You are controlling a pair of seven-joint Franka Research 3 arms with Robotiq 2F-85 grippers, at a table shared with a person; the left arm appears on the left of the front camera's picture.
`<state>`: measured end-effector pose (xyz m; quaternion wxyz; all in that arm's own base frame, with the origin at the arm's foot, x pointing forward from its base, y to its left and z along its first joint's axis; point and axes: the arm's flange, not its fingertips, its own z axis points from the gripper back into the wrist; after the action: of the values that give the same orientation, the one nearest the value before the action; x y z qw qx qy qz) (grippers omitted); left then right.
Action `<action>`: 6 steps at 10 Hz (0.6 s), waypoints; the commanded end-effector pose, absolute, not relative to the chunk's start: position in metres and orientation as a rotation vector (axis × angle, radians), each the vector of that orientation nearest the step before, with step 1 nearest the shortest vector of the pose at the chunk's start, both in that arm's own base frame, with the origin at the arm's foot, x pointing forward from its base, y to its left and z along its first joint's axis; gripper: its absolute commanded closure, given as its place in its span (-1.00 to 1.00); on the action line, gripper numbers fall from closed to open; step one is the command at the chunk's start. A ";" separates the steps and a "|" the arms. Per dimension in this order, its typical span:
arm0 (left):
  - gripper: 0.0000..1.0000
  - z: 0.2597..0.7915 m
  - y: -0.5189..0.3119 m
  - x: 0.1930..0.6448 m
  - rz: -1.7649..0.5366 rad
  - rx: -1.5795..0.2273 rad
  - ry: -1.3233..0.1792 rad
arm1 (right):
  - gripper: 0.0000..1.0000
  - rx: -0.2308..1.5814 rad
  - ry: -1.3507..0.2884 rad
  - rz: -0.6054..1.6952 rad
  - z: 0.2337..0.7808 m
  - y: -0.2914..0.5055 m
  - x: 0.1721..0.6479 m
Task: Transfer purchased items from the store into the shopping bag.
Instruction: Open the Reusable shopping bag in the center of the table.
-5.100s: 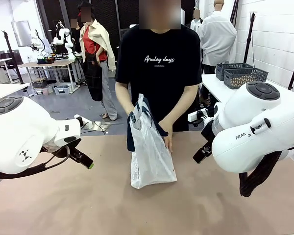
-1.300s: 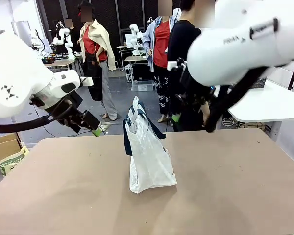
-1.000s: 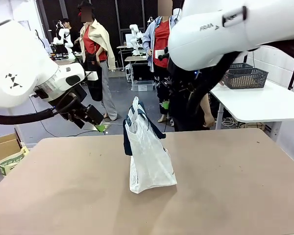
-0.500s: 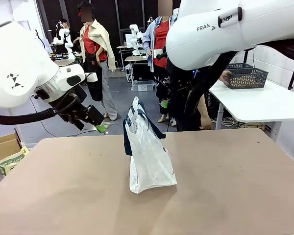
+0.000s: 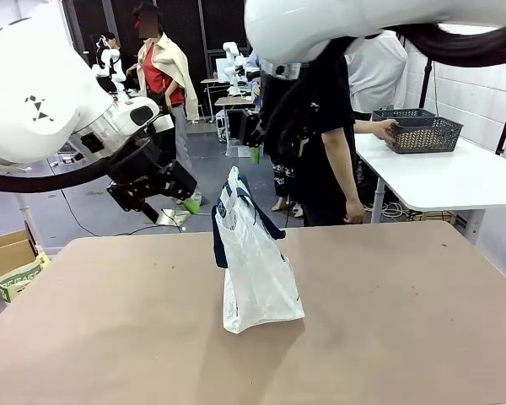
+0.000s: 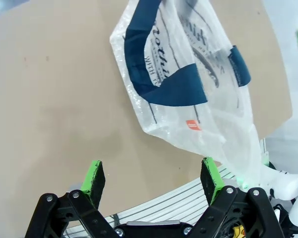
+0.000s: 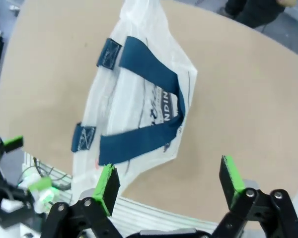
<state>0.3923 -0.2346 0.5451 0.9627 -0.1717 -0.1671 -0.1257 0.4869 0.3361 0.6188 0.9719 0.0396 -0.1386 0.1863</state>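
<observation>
Now that the person's hand [image 5: 390, 128] has reached the basket [image 5: 428, 135], we await items. Left gripper [image 6: 151, 173] and right gripper [image 7: 169, 177] hover spread over the bag [image 5: 257, 270].

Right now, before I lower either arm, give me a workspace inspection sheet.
Surface: brown table, nothing seen spilled.
Job's things: shopping bag upright mid-table; grey basket on the white side table, person's hand on its rim, contents unclear.
Clutter: cardboard box on the floor, left of the table.
Grippers: left gripper open, right gripper open, both raised, apart from the bag.
Cables: black cable looped under the left arm.
Surroundings: person standing at the side table.
</observation>
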 end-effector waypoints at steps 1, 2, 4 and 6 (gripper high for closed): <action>-1.00 0.543 -0.247 0.400 -0.216 -0.378 -0.327 | -1.00 0.015 -0.229 0.366 0.621 0.377 0.520; -1.00 0.540 -0.253 0.401 -0.202 -0.391 -0.336 | -1.00 0.019 -0.223 0.356 0.613 0.388 0.528; -1.00 0.532 -0.254 0.410 -0.192 -0.417 -0.339 | -1.00 0.028 -0.193 0.335 0.601 0.399 0.545; -1.00 0.527 -0.246 0.415 -0.205 -0.449 -0.352 | -1.00 0.028 -0.176 0.367 0.594 0.404 0.549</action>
<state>0.4120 -0.2505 0.5283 0.9602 -0.2041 -0.1650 -0.0950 0.5424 0.3984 0.5835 0.9786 0.0267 -0.0930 0.1815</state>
